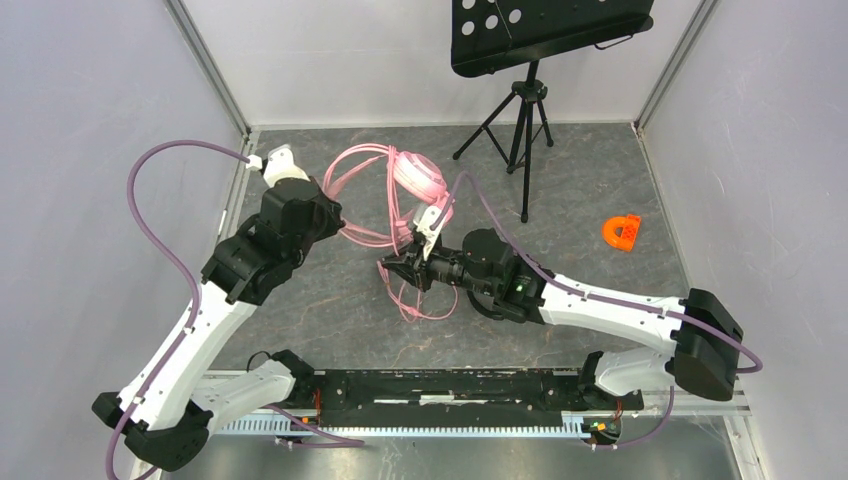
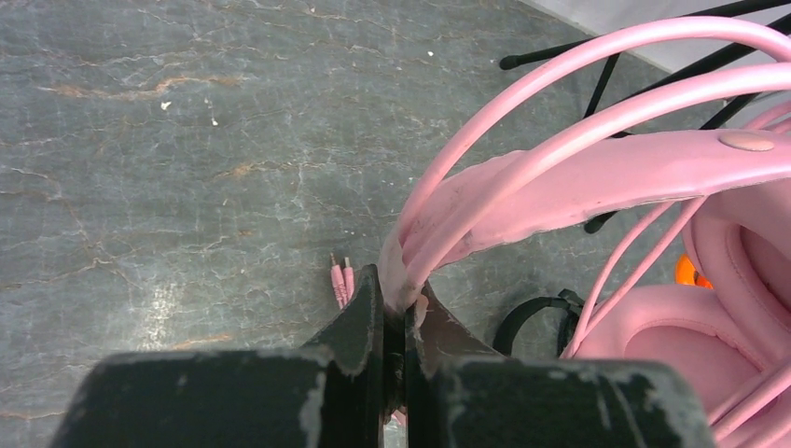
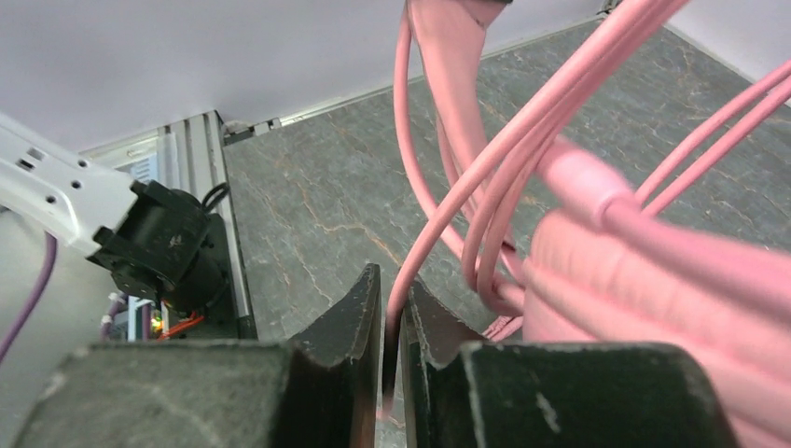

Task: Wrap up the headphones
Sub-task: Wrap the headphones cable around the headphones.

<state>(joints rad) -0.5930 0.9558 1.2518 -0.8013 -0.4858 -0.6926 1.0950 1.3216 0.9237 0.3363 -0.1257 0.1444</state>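
Toward the middle of the table (image 1: 620,180), my left gripper (image 2: 399,294) clamps the pink headphones (image 2: 597,177) by the headband to hold them steady, while my right gripper (image 3: 392,308) pinches the cable (image 3: 485,163) to lead it around.

A pink over-ear headset (image 1: 420,175) is held up above the grey marbled table (image 1: 600,320), and its long pink cable (image 1: 362,190) loops out to its left and trails toward the centre. The left gripper (image 1: 336,218) meets the loops from the left edge side, while the right gripper (image 1: 400,268) is in the central strands. A black tripod music stand (image 1: 520,100) is at the far edge, and a small orange plastic piece (image 1: 621,232) lies near the right edge.
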